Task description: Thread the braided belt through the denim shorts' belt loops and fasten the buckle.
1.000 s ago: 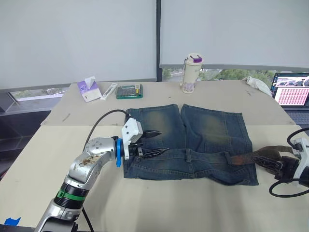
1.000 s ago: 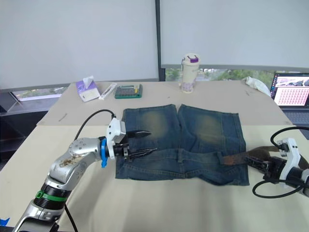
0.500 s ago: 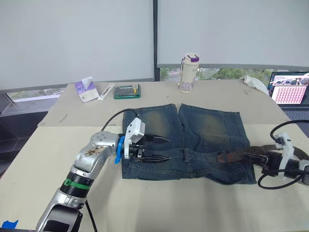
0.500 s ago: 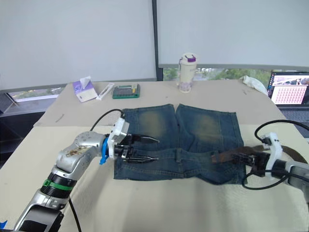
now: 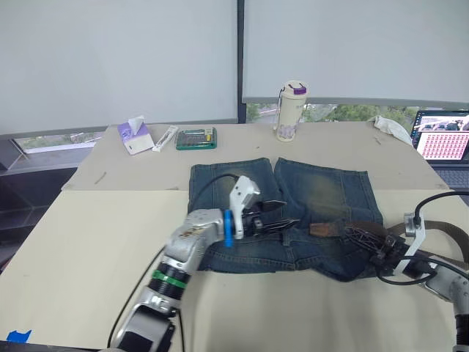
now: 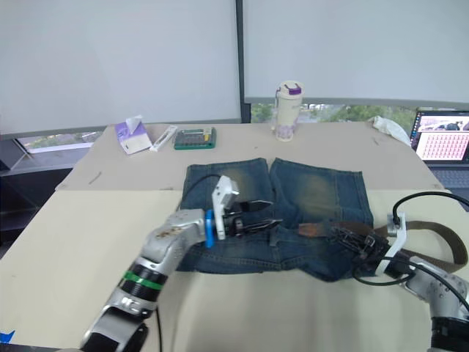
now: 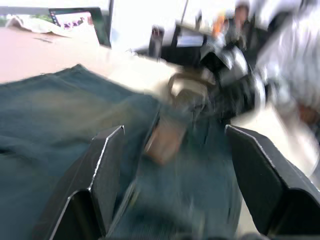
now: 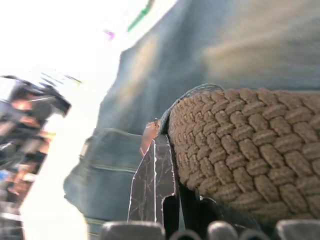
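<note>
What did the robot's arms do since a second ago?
The left gripper slid from the shorts' left edge to the middle of the waistband, fingers open. The right gripper pushed the braided belt further along the waistband, its tip now nearer the middle. The denim shorts stayed flat.

Left hand (image 5: 282, 216) fingers spread, right hand (image 6: 350, 240) clamped shut

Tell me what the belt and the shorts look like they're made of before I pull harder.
The braided belt looks like woven cord or fabric: the right wrist view shows matte tan-brown interlaced strands. Its tip looks like smooth reddish-brown leather, though it could be synthetic. The denim shorts look like faded blue cotton denim, with yellowish worn patches and stitched seams.
</note>
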Robot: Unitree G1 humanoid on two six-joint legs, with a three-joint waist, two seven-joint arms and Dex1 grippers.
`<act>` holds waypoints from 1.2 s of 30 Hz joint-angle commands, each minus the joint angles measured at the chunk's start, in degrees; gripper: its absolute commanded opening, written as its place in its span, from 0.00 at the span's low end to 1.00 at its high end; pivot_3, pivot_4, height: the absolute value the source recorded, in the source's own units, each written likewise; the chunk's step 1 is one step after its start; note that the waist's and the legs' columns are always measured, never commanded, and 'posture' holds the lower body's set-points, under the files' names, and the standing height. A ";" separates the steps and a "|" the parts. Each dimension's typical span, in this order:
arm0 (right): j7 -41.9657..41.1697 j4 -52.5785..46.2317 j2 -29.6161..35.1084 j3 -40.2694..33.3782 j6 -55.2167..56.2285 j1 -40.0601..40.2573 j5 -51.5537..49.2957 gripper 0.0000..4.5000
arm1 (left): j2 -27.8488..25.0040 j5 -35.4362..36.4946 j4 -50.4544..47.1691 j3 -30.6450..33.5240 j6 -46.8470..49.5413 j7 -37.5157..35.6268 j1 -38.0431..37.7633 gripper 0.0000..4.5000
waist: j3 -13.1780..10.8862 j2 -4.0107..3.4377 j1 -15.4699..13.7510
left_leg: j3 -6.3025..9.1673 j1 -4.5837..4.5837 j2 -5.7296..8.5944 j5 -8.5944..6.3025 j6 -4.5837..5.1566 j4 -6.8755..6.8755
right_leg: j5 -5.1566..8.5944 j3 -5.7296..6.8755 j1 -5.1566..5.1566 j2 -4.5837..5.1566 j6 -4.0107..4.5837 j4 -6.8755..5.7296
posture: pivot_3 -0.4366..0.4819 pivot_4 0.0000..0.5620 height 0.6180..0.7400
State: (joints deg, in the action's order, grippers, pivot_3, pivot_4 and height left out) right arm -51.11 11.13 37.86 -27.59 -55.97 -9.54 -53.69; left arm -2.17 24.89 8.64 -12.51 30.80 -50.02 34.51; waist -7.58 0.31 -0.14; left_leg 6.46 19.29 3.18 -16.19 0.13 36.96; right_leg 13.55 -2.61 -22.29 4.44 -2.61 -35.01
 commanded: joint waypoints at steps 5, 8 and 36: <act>-1.55 -2.79 -0.93 -4.25 -1.62 0.29 -6.18 0.00 | 6.04 1.68 7.25 1.93 5.13 3.98 5.28 0.76 | 0.01 -0.01 0.61 | -0.06 0.01 0.02 0.00 0.01 -0.04 | 0.00 -0.01 0.02 -0.09 0.01 -0.07 | 0.48 0.27 1.00; -1.68 -3.05 -1.23 -4.65 -1.07 0.83 -6.74 0.00 | 7.88 1.06 11.52 2.34 5.67 4.98 6.97 0.76 | 0.01 -0.01 0.59 | -0.07 0.01 0.13 0.00 0.01 0.01 | 0.00 -0.01 0.05 -0.05 -0.02 -0.01 | 0.48 0.27 1.00; -7.26 -6.41 2.53 -6.62 5.80 9.94 -2.45 0.69 | 2.87 5.60 -0.64 2.53 15.26 3.70 -0.79 0.00 | 0.02 -0.04 0.74 | -0.10 0.00 0.03 0.00 0.00 0.00 | 0.02 -0.09 0.01 -0.02 -0.05 -0.07 | 0.48 0.27 1.00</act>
State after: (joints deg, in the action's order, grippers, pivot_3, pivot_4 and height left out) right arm -56.00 5.60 38.32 -30.59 -51.25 -0.68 -55.31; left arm 2.00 29.25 12.36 -11.29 44.76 -45.66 34.27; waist -7.56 0.26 0.60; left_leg 6.36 19.29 3.21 -16.18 0.13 36.96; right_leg 13.57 -2.71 -22.28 4.42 -2.66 -35.08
